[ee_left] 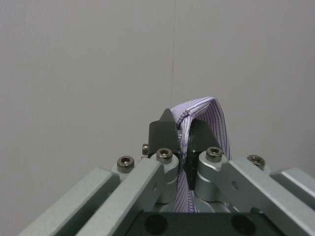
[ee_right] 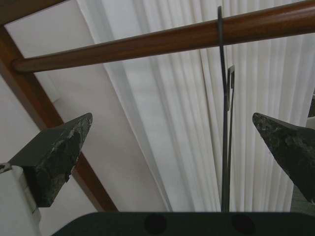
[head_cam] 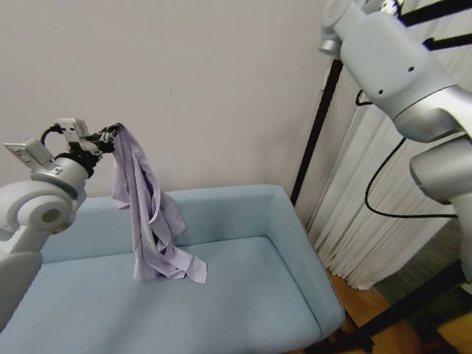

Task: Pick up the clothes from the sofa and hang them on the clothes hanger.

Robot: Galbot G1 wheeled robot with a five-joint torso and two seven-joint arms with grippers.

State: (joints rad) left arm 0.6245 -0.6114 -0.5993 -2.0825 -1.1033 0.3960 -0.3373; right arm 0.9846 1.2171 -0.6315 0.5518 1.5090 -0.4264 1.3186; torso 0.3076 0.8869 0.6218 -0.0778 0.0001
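Observation:
A lilac striped shirt (head_cam: 150,214) hangs from my left gripper (head_cam: 110,138), which is shut on its top fold, up near the wall at the left. The shirt's lower end rests crumpled on the light blue sofa (head_cam: 243,287). In the left wrist view the fingertips (ee_left: 166,135) pinch the striped cloth (ee_left: 204,110). My right arm (head_cam: 398,66) is raised at the upper right by the dark rack post (head_cam: 316,133). In the right wrist view my right gripper (ee_right: 179,147) stands open under the wooden rail (ee_right: 162,42), with a thin black hanger hook (ee_right: 224,98) over that rail.
White curtains (head_cam: 369,221) hang to the right of the sofa. The rack's dark base (head_cam: 398,310) lies on the wood floor at the lower right. A black cable (head_cam: 383,177) loops beside the right arm. A plain wall stands behind the sofa.

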